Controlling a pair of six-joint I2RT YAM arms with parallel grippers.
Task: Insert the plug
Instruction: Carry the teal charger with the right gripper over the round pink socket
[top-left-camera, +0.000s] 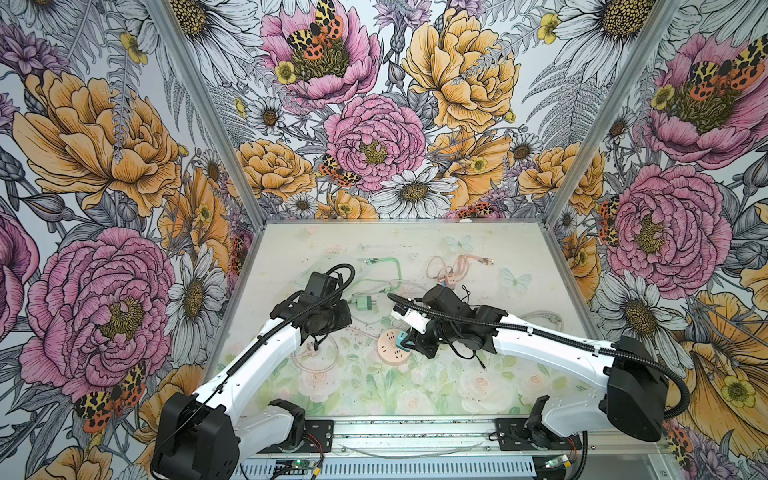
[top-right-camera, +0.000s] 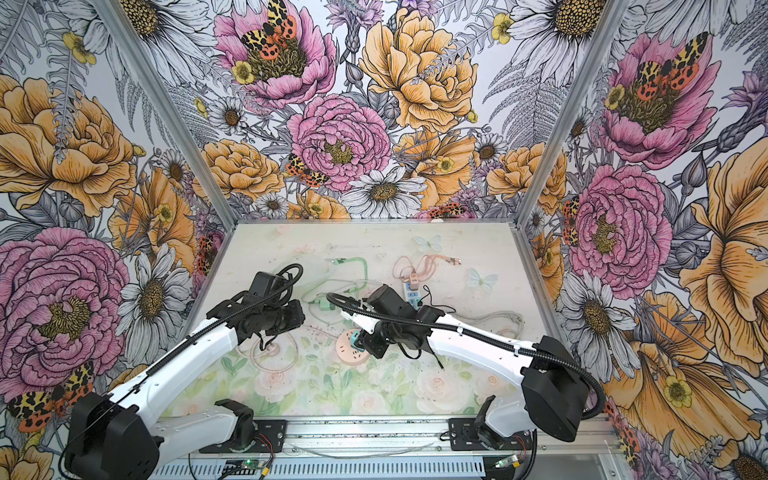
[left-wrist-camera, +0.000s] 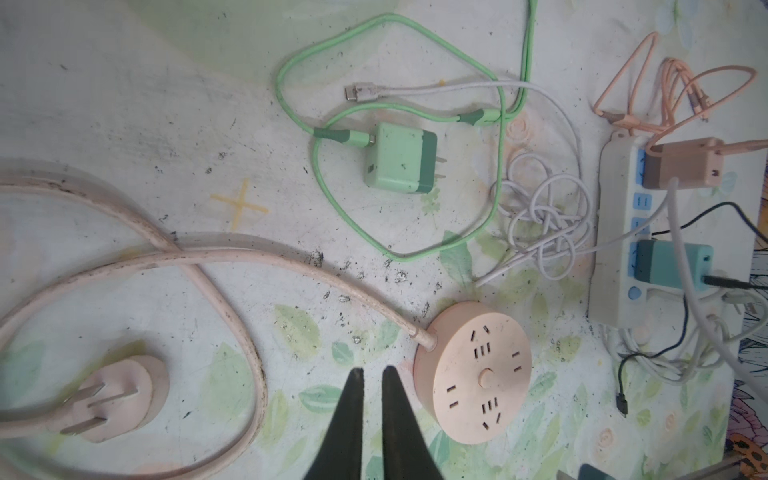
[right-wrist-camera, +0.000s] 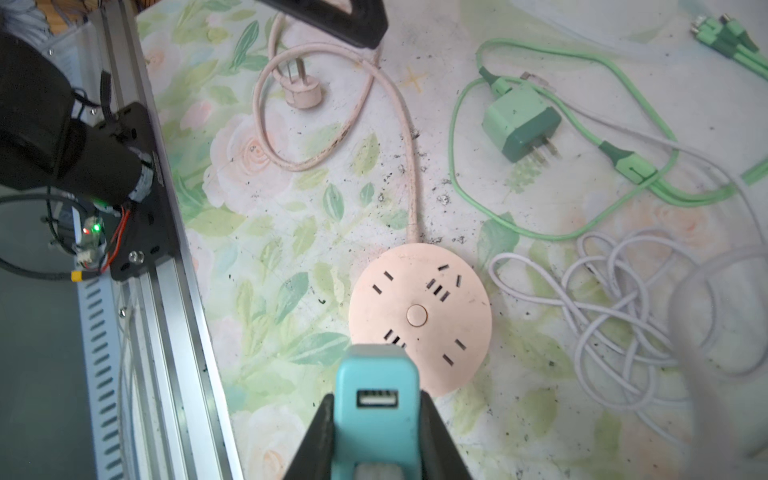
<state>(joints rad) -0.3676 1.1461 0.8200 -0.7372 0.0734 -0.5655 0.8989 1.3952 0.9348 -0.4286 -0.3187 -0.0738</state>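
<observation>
A teal plug is clamped between the fingers of the right gripper, with its USB port turned toward the wrist camera. Its rear end is cut off by the frame, and its prongs are hidden beneath its own body. It is held over the edge of the round socket; whether the two are touching cannot be told. In both top views only a small patch of the plug is seen at the socket's rim, the rest being covered by the gripper. The left gripper is seen nearly closed, with nothing between its fingers, just beside the socket. In the top views it is hidden under its own wrist. A green charger is laid well apart from the socket, with a tangled white cable off to one side. A power strip near the socket is partly covered by two plugged-in chargers and loose cables.
</observation>
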